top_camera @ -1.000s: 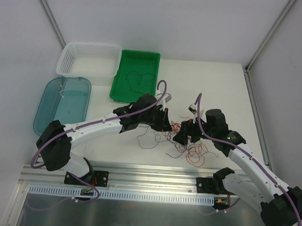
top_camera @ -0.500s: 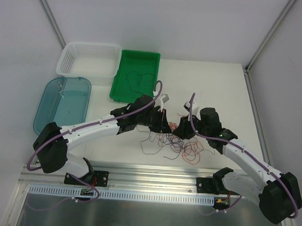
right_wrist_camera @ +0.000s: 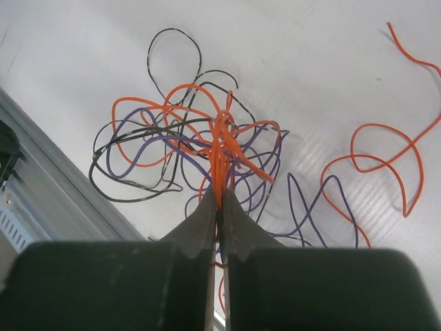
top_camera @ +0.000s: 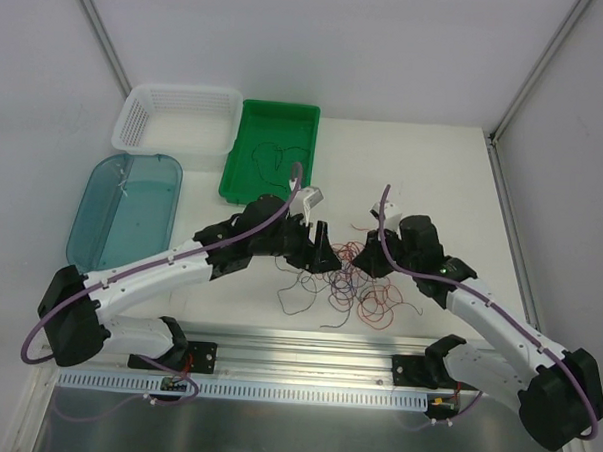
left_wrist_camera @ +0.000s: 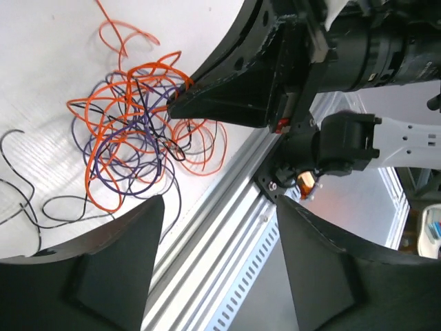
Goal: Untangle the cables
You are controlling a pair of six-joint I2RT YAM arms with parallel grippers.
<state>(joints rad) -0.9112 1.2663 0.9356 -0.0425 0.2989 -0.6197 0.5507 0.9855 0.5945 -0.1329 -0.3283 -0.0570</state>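
Right wrist view: the hair-thin red-orange, purple and black cables (right_wrist_camera: 207, 148) are seen knotted in one heap on the white surface (right_wrist_camera: 331, 55), between the two arms and near the front rail. A bunch of orange strands is pinched by the fully closed right fingers (right_wrist_camera: 200, 227). The left fingers (left_wrist_camera: 117, 262) are held well apart just left of the heap, with nothing in them. A few dark strands are laid in the green plastic tray (top_camera: 301, 131) at the back, just left of centre. Judged from this, most of the separating is left to be done.
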